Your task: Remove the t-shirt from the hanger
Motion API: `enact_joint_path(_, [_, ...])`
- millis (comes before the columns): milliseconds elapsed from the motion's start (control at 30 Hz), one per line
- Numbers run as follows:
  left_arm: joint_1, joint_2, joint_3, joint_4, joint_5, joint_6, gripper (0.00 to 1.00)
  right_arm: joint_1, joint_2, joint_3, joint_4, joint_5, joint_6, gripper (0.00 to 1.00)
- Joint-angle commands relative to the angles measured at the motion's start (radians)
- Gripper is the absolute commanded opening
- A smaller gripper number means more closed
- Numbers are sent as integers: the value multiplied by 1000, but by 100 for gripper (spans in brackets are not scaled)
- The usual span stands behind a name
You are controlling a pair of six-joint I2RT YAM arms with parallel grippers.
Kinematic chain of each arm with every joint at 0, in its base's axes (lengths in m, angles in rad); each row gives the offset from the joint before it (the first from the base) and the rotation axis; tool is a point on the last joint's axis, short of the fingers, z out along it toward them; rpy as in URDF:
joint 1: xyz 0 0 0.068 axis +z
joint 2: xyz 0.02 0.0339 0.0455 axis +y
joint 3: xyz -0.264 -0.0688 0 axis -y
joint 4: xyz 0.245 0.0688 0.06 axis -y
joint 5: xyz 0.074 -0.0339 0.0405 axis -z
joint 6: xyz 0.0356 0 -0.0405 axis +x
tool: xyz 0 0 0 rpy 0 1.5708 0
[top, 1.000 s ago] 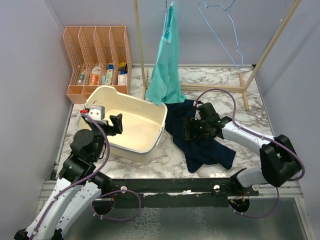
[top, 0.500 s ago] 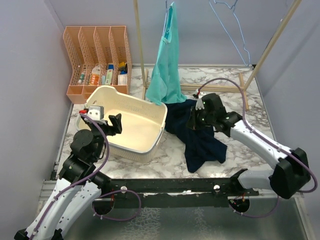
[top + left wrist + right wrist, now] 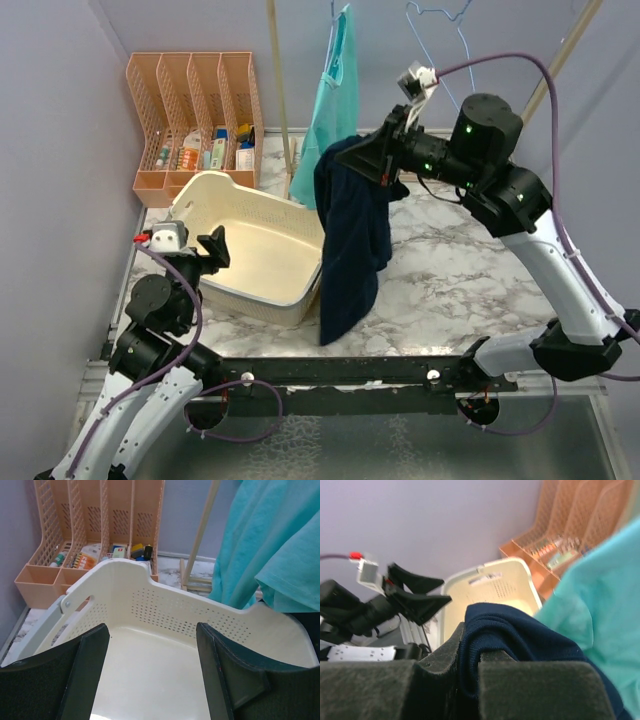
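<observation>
My left fingers and right fingers are matt black. The t-shirt just right of the basket is plain dark navy. The basket is cream, its walls dotted with rows of small holes. Behind the basket, the file rack is peach lattice and the other shirt plain teal. The table under the basket is white marble with grey veins.

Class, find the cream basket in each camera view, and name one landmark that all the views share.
Top external: cream basket left of centre.
Left wrist: basket fills the lower half.
Right wrist: basket at centre, small.
Shared landmark: orange file rack, behind the basket in all three.
</observation>
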Motion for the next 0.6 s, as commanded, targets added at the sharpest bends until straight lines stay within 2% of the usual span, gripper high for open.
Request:
enact_joint_path(0, [2, -44, -16, 7, -82, -10, 73, 6, 130, 275, 64, -155, 11, 1])
enact_joint_path(100, [2, -46, -17, 8, -75, -7, 73, 6, 253, 533, 36, -164, 38, 1])
enact_joint_path(167, [2, -39, -15, 8, -53, -5, 73, 6, 317, 649, 37, -166, 51, 1])
enact_joint_path(367, [2, -25, -14, 12, -28, 0, 73, 6, 415, 808, 221, -114, 90, 1])
enact_joint_path(567, [3, -30, -15, 13, -37, 1, 73, 6, 423, 818, 450, -59, 151, 1])
